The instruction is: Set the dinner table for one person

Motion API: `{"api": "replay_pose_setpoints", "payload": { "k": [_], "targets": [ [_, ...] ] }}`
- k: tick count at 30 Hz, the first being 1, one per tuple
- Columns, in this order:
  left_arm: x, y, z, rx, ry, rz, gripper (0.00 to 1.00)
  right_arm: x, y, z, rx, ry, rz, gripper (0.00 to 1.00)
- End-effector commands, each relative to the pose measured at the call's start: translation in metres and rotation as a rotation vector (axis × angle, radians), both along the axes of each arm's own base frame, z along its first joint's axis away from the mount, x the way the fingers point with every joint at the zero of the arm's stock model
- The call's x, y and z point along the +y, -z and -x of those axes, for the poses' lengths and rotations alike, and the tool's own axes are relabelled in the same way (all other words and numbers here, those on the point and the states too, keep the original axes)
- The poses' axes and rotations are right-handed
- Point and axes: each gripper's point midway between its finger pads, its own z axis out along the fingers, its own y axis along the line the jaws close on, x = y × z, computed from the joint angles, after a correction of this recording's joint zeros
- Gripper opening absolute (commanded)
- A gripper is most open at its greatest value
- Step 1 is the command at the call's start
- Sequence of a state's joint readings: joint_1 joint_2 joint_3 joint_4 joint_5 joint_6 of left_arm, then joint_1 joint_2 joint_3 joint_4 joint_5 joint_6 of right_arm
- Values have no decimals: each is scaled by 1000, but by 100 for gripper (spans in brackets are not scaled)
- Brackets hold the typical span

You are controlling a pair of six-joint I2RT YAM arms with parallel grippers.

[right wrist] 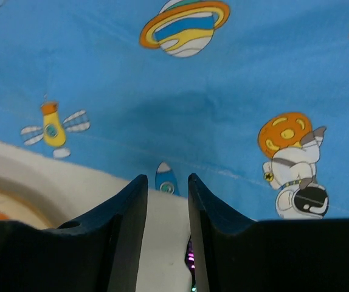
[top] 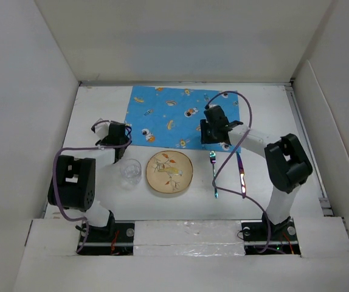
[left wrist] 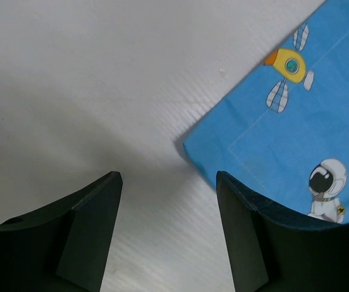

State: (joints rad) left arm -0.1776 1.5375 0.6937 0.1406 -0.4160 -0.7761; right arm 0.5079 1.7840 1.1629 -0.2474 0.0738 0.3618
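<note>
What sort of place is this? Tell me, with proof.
Probably a robot lab test cell, not a home: a white table walled by upright panels, two arms bolted at its near edge, a staged placemat and plate.

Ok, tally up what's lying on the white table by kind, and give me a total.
On the dinner table:
Placemat: 1
Plate: 1
Clear cup: 1
Cutlery pieces: 2
Total: 5
</note>
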Motion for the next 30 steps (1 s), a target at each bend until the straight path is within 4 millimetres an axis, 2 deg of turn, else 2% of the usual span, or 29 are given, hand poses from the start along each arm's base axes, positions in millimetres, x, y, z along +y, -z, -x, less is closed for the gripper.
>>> {"api": "replay_pose_setpoints", "payload": {
  "k": [1,3,4,8,10,11,13,18,19,20,24,26,30],
  "targets": [
    [-7,-2,-19,-21,35,85,61,21,-10,-11,-35,-38,75,43],
    [-2,3,-18,10,28,74,59,31,-14,-14,-43,-47,87,49],
    [-3,3,-20,8,37,75,58,32,-6,-15,-24,-46,102,49],
    [-2,6,-21,32,36,64,54,45,7,-10,13,-78,134,50],
    [-4,2,-30,32,39,48,50,48,12,-7,18,-77,145,49],
    [-6,11,-26,77,44,31,49,47,15,-6,25,-76,149,49],
    [-10,8,-32,90,52,3,47,51,18,-2,27,-85,144,48],
    [-7,9,-29,98,40,-8,43,50,28,5,44,-95,137,48],
    [-6,9,-28,97,39,-15,38,50,28,5,44,-96,133,47],
    [-6,9,-28,97,39,-15,38,50,28,5,44,-96,133,47],
    [-8,15,-29,128,51,-14,0,44,28,6,41,-86,131,48],
    [-8,14,-33,128,51,-18,0,39,27,4,38,-76,125,47],
    [-2,12,-20,119,29,-24,0,29,34,6,55,-63,117,48]
  ]
}}
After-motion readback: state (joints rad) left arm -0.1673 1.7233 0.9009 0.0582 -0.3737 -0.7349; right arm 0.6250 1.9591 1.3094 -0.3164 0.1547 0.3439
